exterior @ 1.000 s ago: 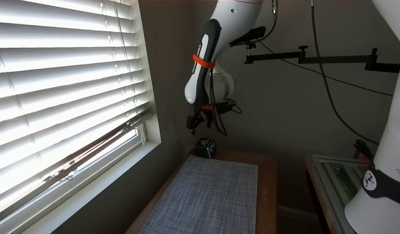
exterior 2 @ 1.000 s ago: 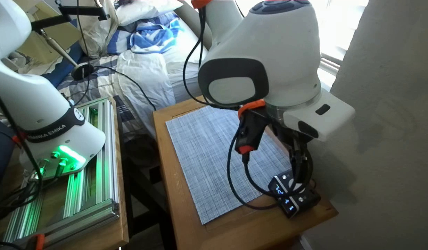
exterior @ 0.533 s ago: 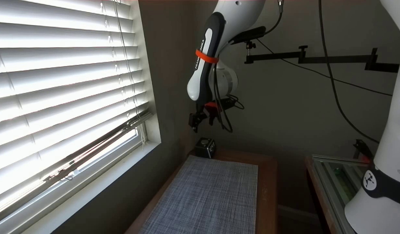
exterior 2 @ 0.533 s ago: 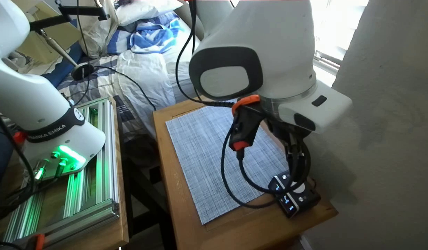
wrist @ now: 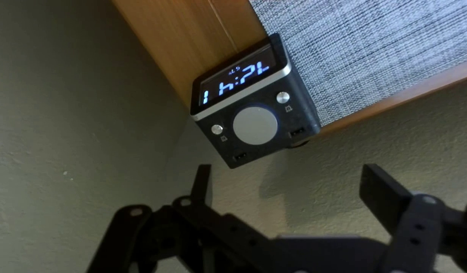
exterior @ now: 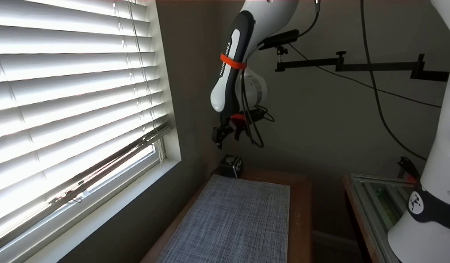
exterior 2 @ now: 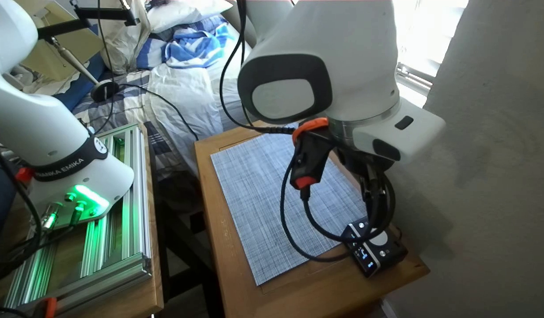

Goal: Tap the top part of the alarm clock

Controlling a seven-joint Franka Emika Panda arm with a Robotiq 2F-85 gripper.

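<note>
The alarm clock [wrist: 222,115] is a small black box with a lit display, two small silver buttons and two ports. It also shows in both exterior views [exterior: 230,167] [exterior 2: 390,257], at the table's far corner by the wall. Its top part [wrist: 255,125] faces the wrist camera, with a large round pale button in its middle. My gripper [wrist: 286,176] is open, with wide-spread fingers and nothing between them. In an exterior view the gripper [exterior: 220,137] hangs above the clock with a gap. Cables partly cover the clock and fingers in an exterior view.
A grey woven mat [exterior 2: 289,207] lies on the wooden table [exterior 2: 236,287], close beside the clock. Walls [wrist: 85,132] stand near the clock's corner. A window with blinds [exterior: 75,91] is at the side. Looped black cables [exterior 2: 283,216] hang from the wrist.
The arm and gripper have risen slightly away from the clock, shifting a little right in an exterior view, mostly in the earlier half second. The clock has not moved.
</note>
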